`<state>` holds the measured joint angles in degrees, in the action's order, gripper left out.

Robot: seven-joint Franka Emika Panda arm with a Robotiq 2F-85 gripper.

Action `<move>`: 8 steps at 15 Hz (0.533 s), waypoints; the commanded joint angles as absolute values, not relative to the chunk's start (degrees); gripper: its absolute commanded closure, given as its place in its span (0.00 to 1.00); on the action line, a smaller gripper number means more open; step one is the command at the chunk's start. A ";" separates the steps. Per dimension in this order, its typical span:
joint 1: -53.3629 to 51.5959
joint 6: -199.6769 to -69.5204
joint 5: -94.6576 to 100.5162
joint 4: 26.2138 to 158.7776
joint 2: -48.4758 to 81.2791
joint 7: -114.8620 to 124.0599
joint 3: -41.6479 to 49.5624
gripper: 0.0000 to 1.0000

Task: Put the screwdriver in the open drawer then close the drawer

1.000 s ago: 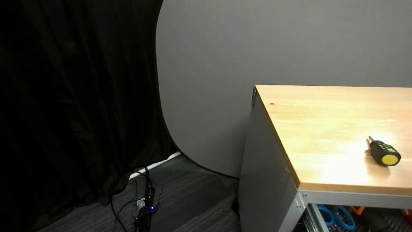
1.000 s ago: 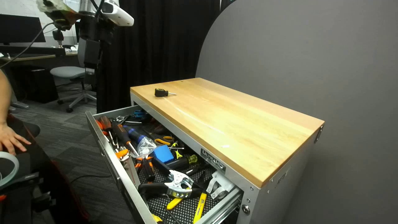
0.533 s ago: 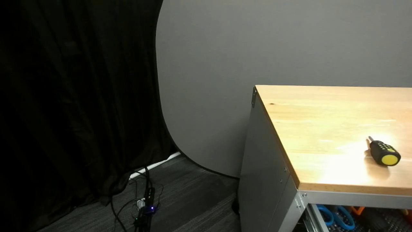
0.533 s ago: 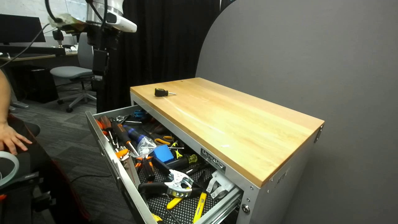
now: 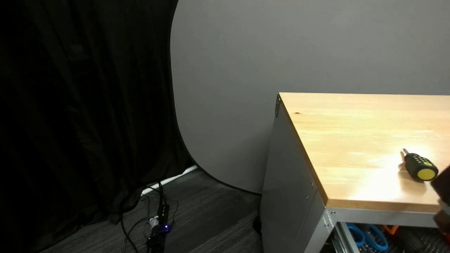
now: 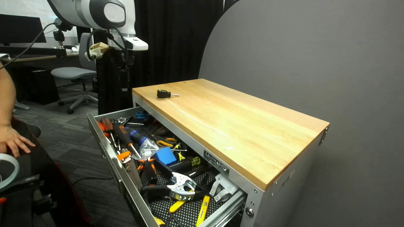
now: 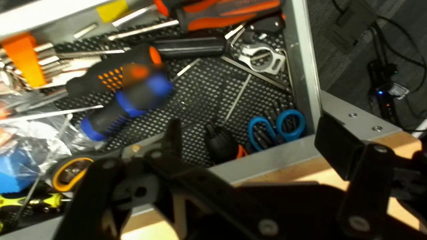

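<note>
The screwdriver (image 5: 420,167), short and black with a yellow handle end, lies on the light wood top in both exterior views (image 6: 164,93). It is out of the wrist view. The drawer (image 6: 109,154) is pulled out and holds many tools. Its side wall (image 7: 303,60) shows in the wrist view. My gripper (image 7: 255,141) is open, its fingers wide apart with nothing between them. It points down at the drawer's corner and the front edge of the top. In an exterior view the gripper (image 6: 124,86) hangs beyond the cabinet's far end; a dark part shows at the right border of an exterior view.
Blue scissors (image 7: 290,125) and a black-orange tool (image 7: 220,145) lie in the drawer below my gripper. A metal clamp (image 6: 181,186) lies at the drawer's near end. A person's hand (image 6: 14,143) rests at the left. A grey panel (image 6: 284,63) stands behind the cabinet.
My arm and gripper have moved down and to the right in an exterior view, nearer the cabinet. A dark part has come in at another view's right border. Screwdriver and drawer have not moved.
</note>
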<state>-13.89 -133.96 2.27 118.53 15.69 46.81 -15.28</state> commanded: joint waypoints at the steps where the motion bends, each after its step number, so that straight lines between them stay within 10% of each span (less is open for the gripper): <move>1: -17.72 -135.65 5.95 109.45 21.33 48.00 -11.24 0.00; 8: -21.10 -133.67 10.29 97.50 29.74 46.63 -5.90 0.00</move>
